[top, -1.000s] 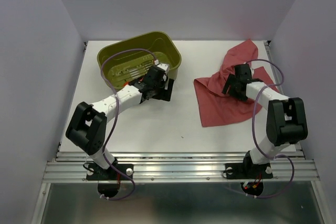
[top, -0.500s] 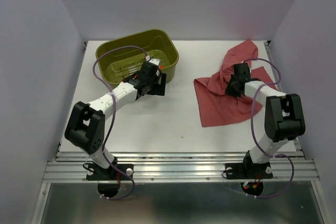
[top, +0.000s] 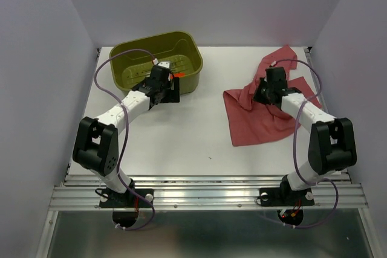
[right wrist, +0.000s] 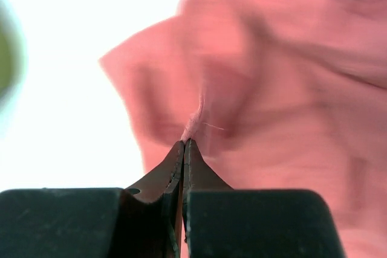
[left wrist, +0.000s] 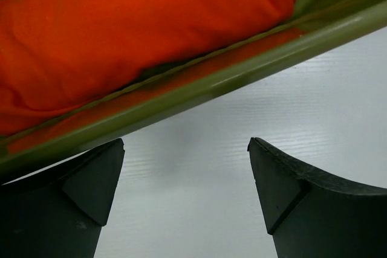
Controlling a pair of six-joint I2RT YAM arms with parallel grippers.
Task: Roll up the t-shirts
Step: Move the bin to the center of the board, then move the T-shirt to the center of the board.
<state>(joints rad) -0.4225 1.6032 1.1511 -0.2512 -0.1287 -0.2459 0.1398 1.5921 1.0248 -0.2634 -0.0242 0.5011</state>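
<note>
While the shirt [top: 260, 119] is lying crumpled on the right half of the table [top: 181, 131], its flatter panel is spreading toward the near left and its bunched part is piling up toward the far right corner, so its long axis is running on that diagonal. The right gripper [right wrist: 186, 143] is sitting at the far-left side of the heap with its jaws pressed together on a small raised peak of the cloth. Most of the fabric is lying right of and nearer than that pinch. Judging from this, any pull to spread the shirt flat for rolling is going to turn on drawing away from that bulk, and the right arm is plainly the one placed for it. Well apart, on the far left, the roll [left wrist: 139, 34] is lying inside the tub [top: 130, 58], pressed along its near wall with its length running along the rim. The left gripper [left wrist: 184, 155] is hovering just outside that rim over bare table, its jaws standing wide apart and holding nothing, with the roll lying just beyond the wall from it.
</note>
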